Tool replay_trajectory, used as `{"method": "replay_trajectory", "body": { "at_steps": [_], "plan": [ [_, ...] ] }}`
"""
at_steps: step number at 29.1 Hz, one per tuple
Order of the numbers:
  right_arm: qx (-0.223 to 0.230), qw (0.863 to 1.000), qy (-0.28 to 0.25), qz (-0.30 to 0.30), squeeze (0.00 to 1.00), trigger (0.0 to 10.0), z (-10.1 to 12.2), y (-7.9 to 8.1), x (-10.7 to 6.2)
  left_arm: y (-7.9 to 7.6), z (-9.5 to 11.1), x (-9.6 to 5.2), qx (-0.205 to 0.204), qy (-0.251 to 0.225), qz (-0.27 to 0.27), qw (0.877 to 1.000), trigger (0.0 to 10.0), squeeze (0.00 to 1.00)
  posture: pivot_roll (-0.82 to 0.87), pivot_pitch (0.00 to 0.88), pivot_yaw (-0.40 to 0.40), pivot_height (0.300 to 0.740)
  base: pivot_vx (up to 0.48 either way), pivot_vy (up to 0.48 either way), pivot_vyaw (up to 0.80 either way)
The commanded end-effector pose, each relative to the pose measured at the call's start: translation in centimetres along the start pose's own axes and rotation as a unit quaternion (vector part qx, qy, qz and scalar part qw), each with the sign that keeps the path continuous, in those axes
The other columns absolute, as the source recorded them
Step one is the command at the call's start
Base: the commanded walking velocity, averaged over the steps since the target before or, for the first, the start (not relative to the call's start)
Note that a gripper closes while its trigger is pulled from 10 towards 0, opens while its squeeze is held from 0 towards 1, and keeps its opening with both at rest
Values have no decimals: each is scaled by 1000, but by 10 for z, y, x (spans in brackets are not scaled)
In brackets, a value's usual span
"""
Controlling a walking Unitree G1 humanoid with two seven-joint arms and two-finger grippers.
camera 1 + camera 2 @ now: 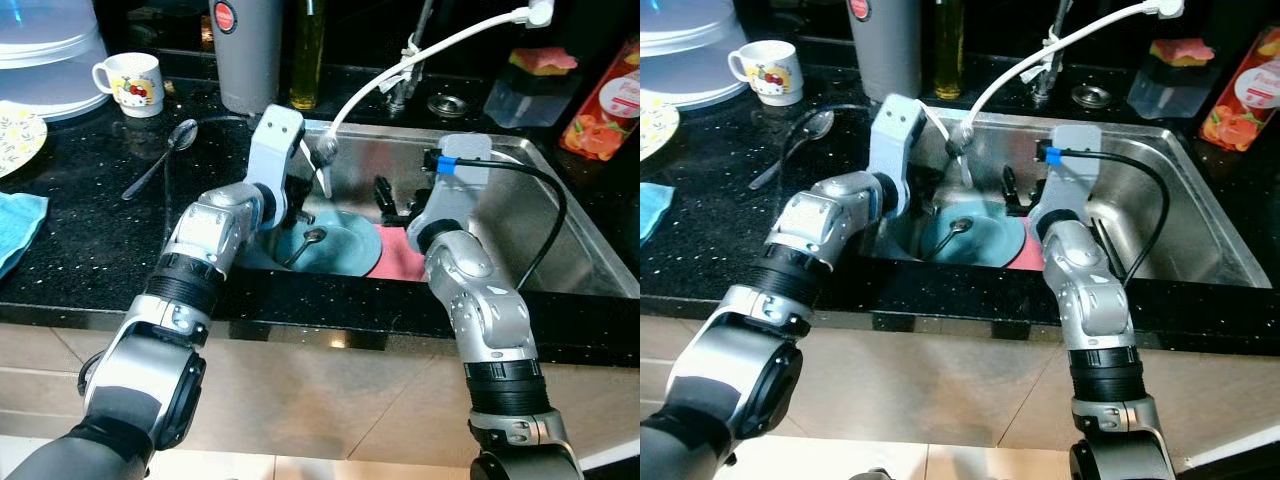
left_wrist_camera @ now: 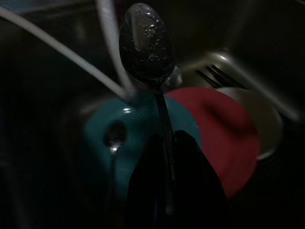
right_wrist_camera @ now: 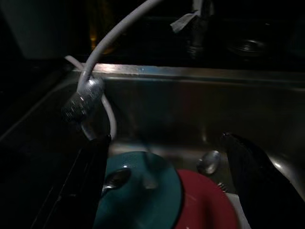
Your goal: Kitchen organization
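Spoon (image 2: 146,43) held upright over the sink (image 1: 560,240), its handle pinched in the left end effector (image 2: 164,157), bowl wet with droplets. Below it a teal plate (image 1: 345,250) carries a second spoon (image 1: 308,240), overlapping a red plate (image 3: 205,202). The right end effector (image 3: 167,181) hangs spread wide above both plates. Farther back, a white hose (image 1: 400,65) ends in a spray head (image 3: 82,101). On the black desk (image 1: 90,230) lie a third spoon (image 1: 165,150) and a mug (image 1: 132,82).

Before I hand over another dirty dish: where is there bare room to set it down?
The sink's right half, between the red plate and the right wall, is bare steel. The dark counter between the spoon on the counter and the blue cloth is also open. The sink's left is crowded: teal plate, both tools, hose.
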State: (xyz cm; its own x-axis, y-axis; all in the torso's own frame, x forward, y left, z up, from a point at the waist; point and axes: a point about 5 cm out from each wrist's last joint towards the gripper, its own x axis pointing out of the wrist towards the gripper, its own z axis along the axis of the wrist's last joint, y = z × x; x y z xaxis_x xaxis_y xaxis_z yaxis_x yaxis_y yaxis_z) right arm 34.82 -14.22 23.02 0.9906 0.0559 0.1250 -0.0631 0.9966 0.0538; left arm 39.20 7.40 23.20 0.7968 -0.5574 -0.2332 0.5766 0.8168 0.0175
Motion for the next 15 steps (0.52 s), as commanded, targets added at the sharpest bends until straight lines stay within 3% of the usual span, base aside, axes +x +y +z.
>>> {"method": "replay_trajectory", "body": {
  "at_steps": [1, 2, 3, 7, 8, 9, 12, 15],
  "plan": [
    [2, 1000, 13, -12, 0, 10000, -6, -4, -1, -5, -4, 1, 0, 9, -12, 1000, 6510, 0, 236, 71, -31, 740, 0, 0, 0],
    [4, 1000, 13, -14, 0, 10000, -6, -4, -1, -4, -5, 0, 5, 10, -10, 1000, 8706, 0, 235, 74, -30, 740, 0, 0, 0],
    [5, 1000, 12, -16, 0, 10000, -6, -3, -1, -4, -6, 0, 7, 11, -9, 1000, 10000, 0, 235, 74, -30, 740, 0, 0, 0],
    [15, 1000, 5, -25, 0, 10000, -5, -2, 1, 0, -9, -4, 28, 12, -5, 1000, 10000, 35, 239, 78, -32, 740, 0, 0, 0],
    [16, 1000, 5, -25, 0, 10000, -5, -1, 1, 1, -10, -4, 30, 14, -4, 999, 10000, 278, 239, 79, -33, 740, 0, 0, 0],
    [17, 1000, 3, -22, 0, 10000, -5, 0, 1, 0, -12, -4, 33, 18, -5, 999, 10000, 1000, 239, 79, -33, 740, 0, 0, 0],
    [16, 1000, 0, -16, 0, 10000, -3, 2, 1, -1, -15, -5, 35, 22, -11, 999, 10000, 1000, 239, 80, -34, 740, 0, 0, 0],
    [20, 1000, -14, -4, 0, 10000, 0, 5, 0, -5, -8, -7, 46, -12, -22, 999, 10000, 1000, 238, 80, -35, 740, 0, 0, 0]
  ]
}}
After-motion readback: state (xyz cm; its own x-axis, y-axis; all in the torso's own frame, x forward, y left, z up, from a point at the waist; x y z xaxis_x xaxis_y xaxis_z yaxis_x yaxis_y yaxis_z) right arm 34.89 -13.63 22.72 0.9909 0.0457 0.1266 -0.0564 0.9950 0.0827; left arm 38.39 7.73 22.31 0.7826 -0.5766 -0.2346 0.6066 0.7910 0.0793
